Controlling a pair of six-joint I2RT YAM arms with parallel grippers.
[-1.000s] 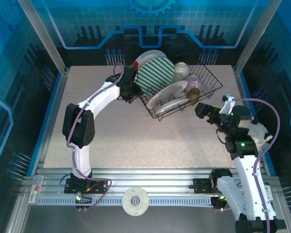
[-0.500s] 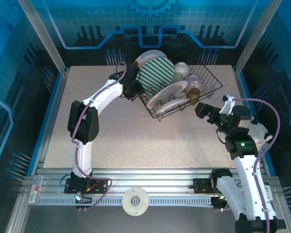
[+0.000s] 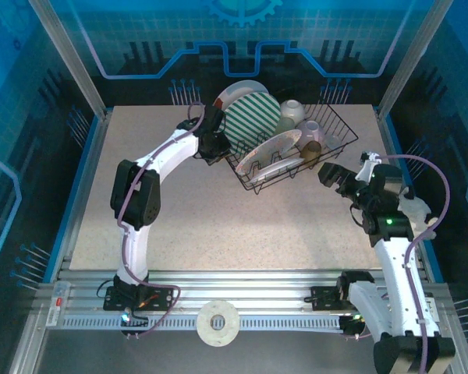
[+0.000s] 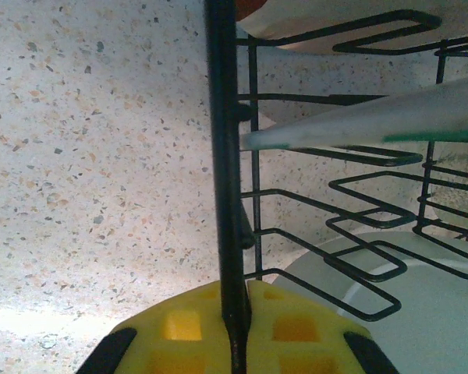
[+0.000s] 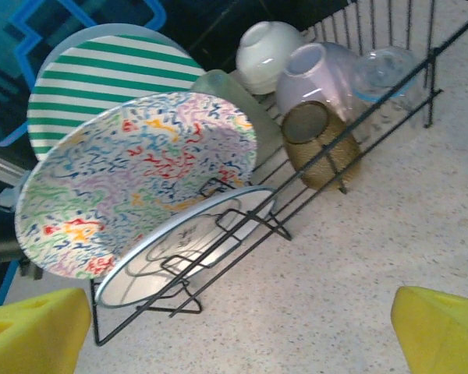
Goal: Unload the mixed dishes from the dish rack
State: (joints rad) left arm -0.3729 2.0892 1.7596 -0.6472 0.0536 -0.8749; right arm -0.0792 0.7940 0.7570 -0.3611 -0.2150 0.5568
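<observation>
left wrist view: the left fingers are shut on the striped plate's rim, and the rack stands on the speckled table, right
Not quite: the left wrist view shows the left fingers shut on a black wire of the dish rack instead. The rack does stand on the speckled table.

The dish rack (image 3: 337, 125) is placed on the table (image 3: 218, 202), at the far edge and right of centre. Four plates are stood in the left half of the rack, one before another. The rear plate (image 3: 238, 90) is at the far left corner and the second plate (image 5: 101, 74) is before it. The third plate (image 5: 140, 171) is before that, and the front plate (image 5: 179, 241) is lowest and nearest. A bowl (image 5: 269, 47) is held at the back of the right half, with the cups (image 5: 316, 70) grouped before it. The left gripper (image 4: 234, 308) is set astride the rack's left rim. The right gripper (image 3: 326, 173) is located off the near right corner, apart from the rack
</observation>
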